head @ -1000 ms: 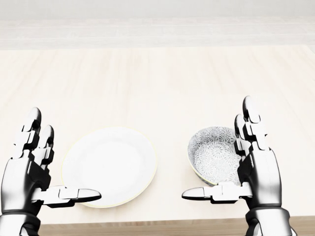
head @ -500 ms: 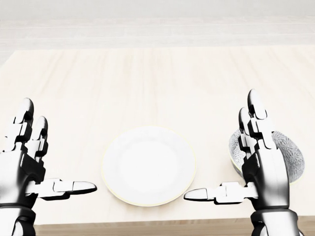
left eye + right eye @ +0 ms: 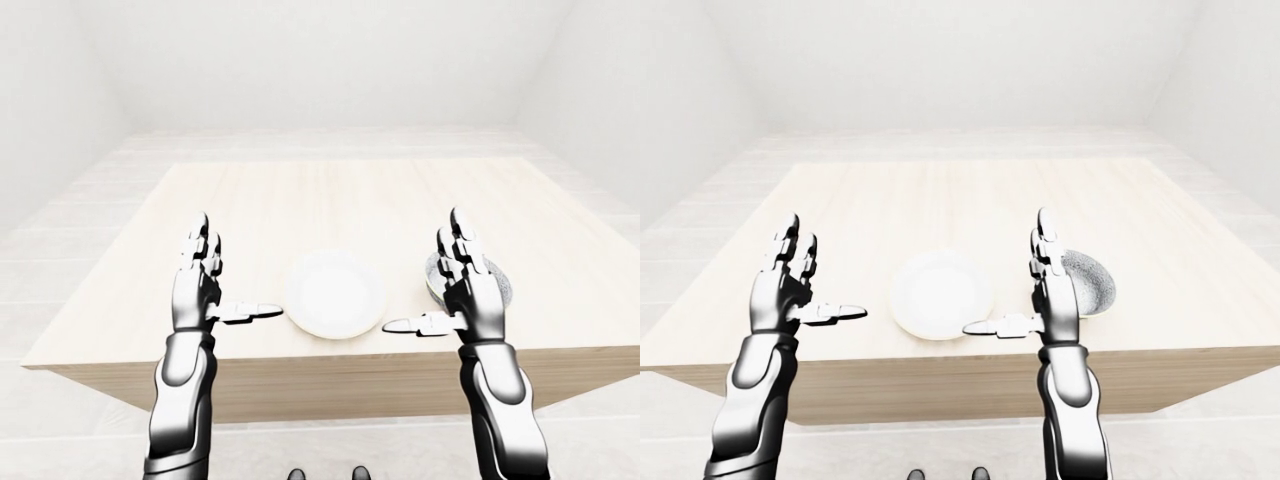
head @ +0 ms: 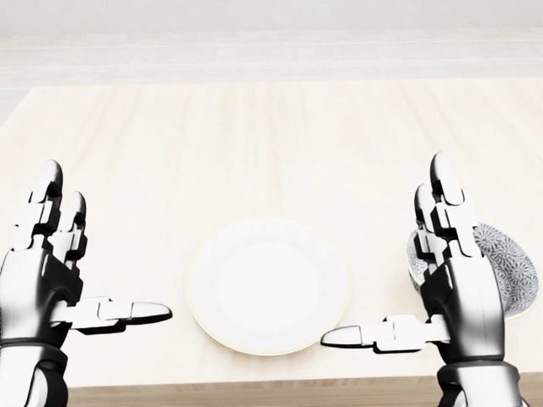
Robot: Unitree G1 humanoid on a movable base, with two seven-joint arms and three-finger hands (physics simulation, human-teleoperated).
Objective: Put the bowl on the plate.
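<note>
White on wooden table [image 4: 254, 144]: seeing plate [image 4: 267, 285] shifting right with whole view, blaming camera motion. Keeping left hand [image 4: 42, 288] and right hand [image 4: 462, 297] wide open, empty. Finding bowl [image 4: 505, 267] just beside right hand, partly hidden, reachable.

Both hands same build: left hand [image 4: 44, 284], right hand [image 4: 465, 297], three digits each. Glossy chrome-silver shells with white highlights. Fingers [image 4: 443, 197] are blocky segments with rounded tips and black in the joint gaps. Thumb [image 4: 377, 333] is the same. Dark band at wrist [image 4: 471, 365]. Forearms [image 3: 183, 385] are smooth bulged silver casings with black seams. Two dark toe tips [image 3: 296, 473] show at the bottom of the left-eye view.
</note>
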